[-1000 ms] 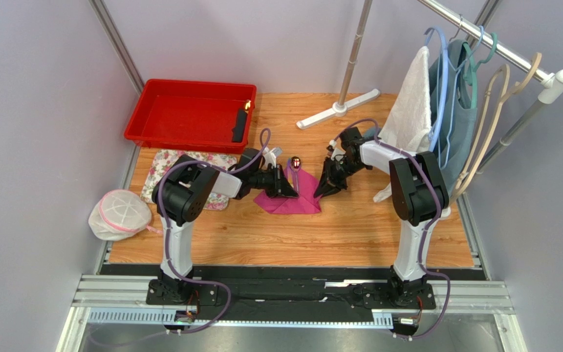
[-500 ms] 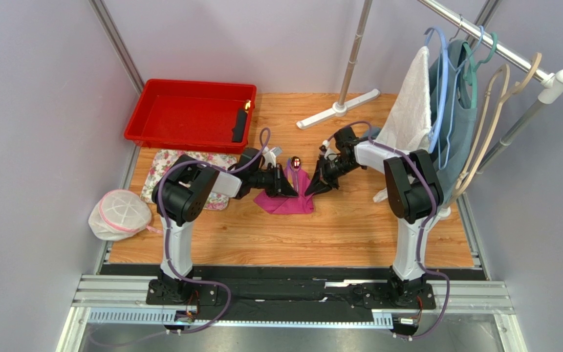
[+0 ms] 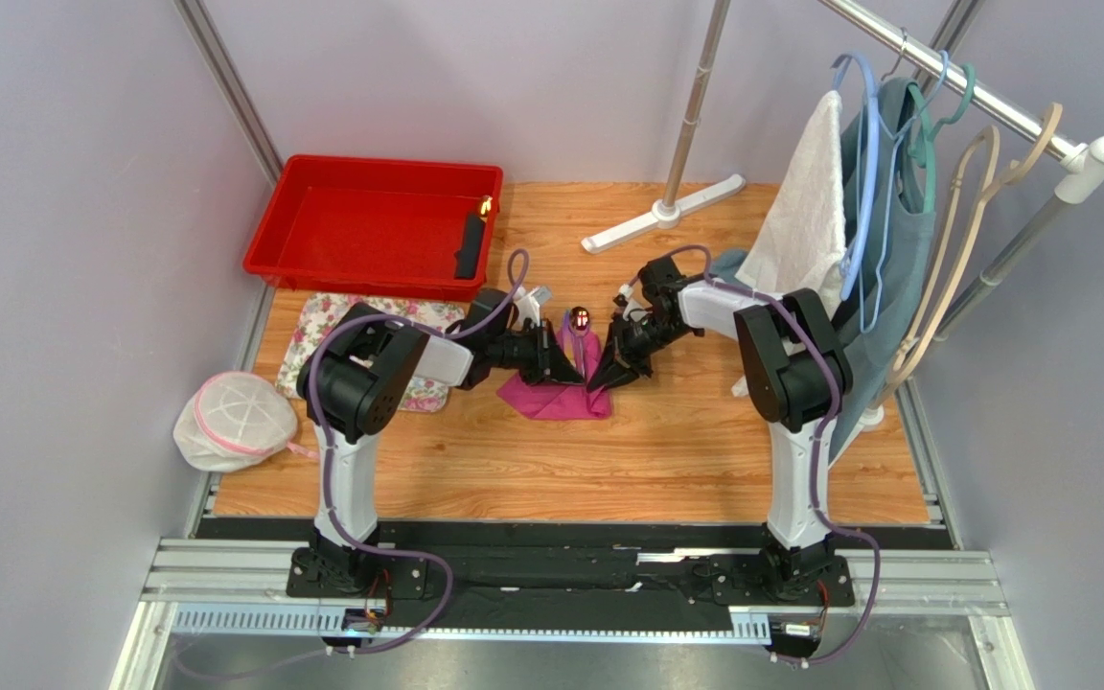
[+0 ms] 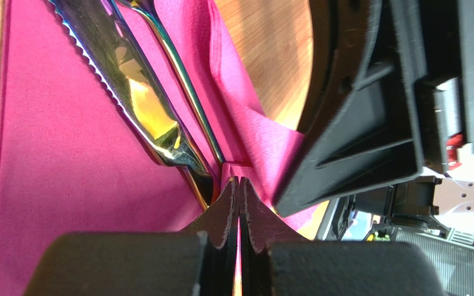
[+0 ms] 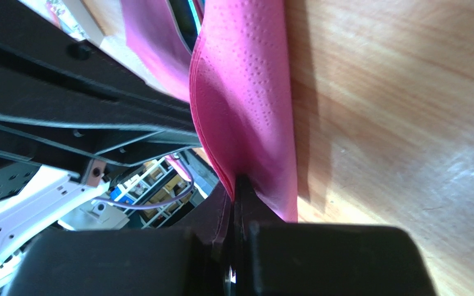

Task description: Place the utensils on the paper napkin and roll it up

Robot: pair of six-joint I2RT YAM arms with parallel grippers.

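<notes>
Paper napkin (image 3: pixel 558 398) sits mid-tabletop (image 3: pixel 515 475) between the two arms, right edge lifted. Right gripper (image 5: pixel 238 185) is clamped on that edge; the sheet stands up from its fingertips and curls over toward the left arm. Utensils (image 4: pixel 137 92) lie side by side on the napkin, running away from the left gripper (image 4: pixel 238 184). Left jaws are fully together, tips at a napkin fold just beside the handle ends. Can't tell from the wrist view if paper is caught there.
</notes>
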